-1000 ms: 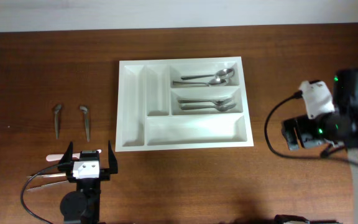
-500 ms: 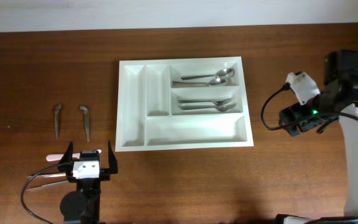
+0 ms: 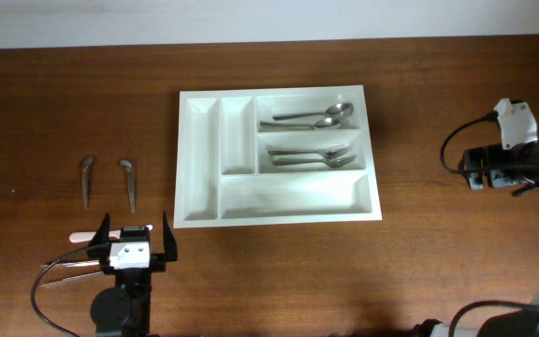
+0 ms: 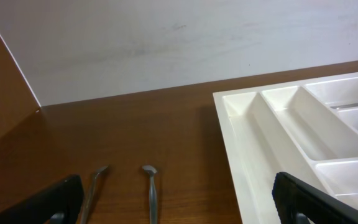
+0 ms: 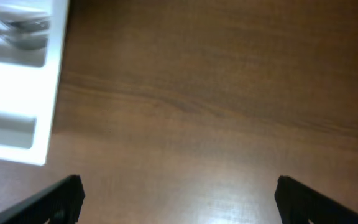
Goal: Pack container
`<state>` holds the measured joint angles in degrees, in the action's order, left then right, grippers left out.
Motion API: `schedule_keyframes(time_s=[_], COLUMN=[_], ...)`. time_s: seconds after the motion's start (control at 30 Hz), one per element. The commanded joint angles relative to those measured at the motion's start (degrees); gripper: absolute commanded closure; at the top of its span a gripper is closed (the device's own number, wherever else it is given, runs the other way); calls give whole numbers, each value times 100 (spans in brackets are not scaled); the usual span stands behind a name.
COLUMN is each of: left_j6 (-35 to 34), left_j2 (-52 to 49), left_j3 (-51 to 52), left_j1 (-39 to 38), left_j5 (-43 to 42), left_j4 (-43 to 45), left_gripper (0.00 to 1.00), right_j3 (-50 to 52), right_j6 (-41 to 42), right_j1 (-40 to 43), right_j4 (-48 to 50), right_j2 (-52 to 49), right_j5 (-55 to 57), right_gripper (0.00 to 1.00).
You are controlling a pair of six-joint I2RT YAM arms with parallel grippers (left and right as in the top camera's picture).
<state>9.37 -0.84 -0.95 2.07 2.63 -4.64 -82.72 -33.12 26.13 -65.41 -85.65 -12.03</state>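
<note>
Spoons (image 3: 321,117) are already packed in the container (image 3: 199,159). Two utensils (image 3: 130,187) are left on the bench (image 3: 64,94), just ahead of the left hand (image 3: 135,229). It and the right hand (image 5: 179,186) are released, empty.

The overhead camera looks straight down on the whole table (image 3: 64,84); both low wrist cameras share the container (image 3: 288,195) edge.

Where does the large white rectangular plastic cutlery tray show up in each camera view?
Overhead: the white plastic cutlery tray sits centre, slightly above middle.
Left wrist: tray fills the lower right, one corner towards the middle.
Right wrist: tray at the upper-left edge, blurred.
Shared landmark: the dark wooden table beneath it, in all three.
</note>
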Motion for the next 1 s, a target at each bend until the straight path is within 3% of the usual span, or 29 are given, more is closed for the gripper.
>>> schedule_keyframes(time_s=[0.0,0.43,0.67,0.87,0.97], left_j6=[-52,-52,-59,-621,-621], left_j2=[50,50,50,50,50], left_j3=[42,42,42,-153,-557], left_j1=[35,35,35,35,35], left_j5=[63,59,15,-22,15], left_j4=[17,17,17,153,-334], left_gripper=[1,1,1,1,1], right_j3=[461,730,730,730,730], right_j6=[125,125,127,127,129], right_j1=[13,15,15,13,13], right_j4=[348,608,909,1016,1019], right_j2=[-328,-1147,-1147,-1147,-1147], right_j5=[-46,212,1558,1569,1475], right_gripper=[1,1,1,1,1])
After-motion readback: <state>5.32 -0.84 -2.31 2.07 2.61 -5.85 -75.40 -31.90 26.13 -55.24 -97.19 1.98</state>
